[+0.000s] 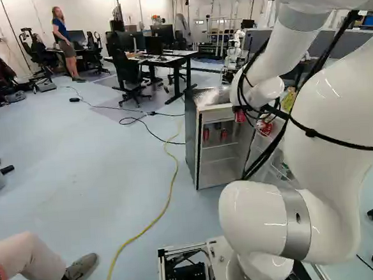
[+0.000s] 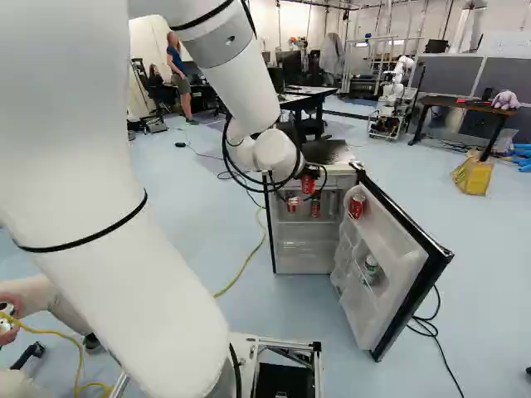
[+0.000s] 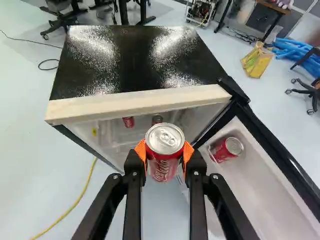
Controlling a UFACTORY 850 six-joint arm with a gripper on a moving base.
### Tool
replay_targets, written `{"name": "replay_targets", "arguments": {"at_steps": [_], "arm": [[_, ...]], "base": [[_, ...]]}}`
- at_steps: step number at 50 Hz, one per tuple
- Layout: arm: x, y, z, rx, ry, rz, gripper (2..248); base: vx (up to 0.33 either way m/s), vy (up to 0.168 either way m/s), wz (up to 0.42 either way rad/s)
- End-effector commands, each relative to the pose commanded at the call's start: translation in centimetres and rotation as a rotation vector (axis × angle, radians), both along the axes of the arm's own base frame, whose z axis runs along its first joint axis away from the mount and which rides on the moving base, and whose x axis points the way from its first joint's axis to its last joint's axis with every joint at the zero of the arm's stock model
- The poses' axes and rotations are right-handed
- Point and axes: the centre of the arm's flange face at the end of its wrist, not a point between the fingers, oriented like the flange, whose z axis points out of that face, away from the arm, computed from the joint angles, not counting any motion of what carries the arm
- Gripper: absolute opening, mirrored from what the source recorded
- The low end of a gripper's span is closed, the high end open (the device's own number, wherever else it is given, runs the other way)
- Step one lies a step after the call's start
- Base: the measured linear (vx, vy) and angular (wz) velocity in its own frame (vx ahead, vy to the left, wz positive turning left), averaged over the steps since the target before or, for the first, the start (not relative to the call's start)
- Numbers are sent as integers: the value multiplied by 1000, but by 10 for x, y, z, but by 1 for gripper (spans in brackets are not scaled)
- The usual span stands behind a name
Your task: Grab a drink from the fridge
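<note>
In the right base view my gripper is in front of the open fridge, holding a red can. The wrist view shows the gripper shut on this can, an orange pad on each side and the silver lid facing the camera. The can is outside the fridge, near its front top edge. Two more red cans stand inside on a shelf. Another red can is in the door, and a green-and-white can sits lower there.
The fridge door stands swung out to the right, a black cable on the floor beyond it. A yellow cable crosses the floor left of the fridge. Desks and another robot are farther back. A person's leg shows at the left.
</note>
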Motion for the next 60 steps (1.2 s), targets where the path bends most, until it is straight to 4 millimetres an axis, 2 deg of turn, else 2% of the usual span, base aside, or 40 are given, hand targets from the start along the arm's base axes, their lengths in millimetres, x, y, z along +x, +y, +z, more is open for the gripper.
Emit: {"name": "replay_targets", "arguments": {"at_steps": [48,60], "arm": [[46,0,54,-46,-110,36,90],[59,-1,58,-49,-119,44,90]], "base": [[0,0,0],[0,0,0]]}}
